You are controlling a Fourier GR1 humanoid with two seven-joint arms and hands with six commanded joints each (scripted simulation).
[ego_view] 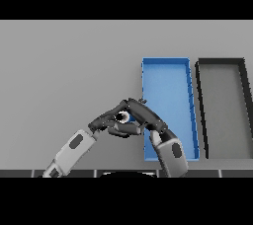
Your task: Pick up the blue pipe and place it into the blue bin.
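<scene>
The blue pipe [130, 118] shows as a short blue piece with a pale end, just left of the blue bin [168, 66]. My right hand [142, 112] reaches in from the lower edge over the bin's left wall, its fingers curled round the pipe and hiding most of it. My left hand [105, 121] comes in from the lower left and sits right beside the pipe, with its fingers stretched out low toward it. The two hands overlap, so I cannot see whether the left fingers touch the pipe.
A dark grey bin [221, 62] stands directly right of the blue bin, parallel to it. Both bins lie on the grey table [64, 71], which stretches away to the left and far side.
</scene>
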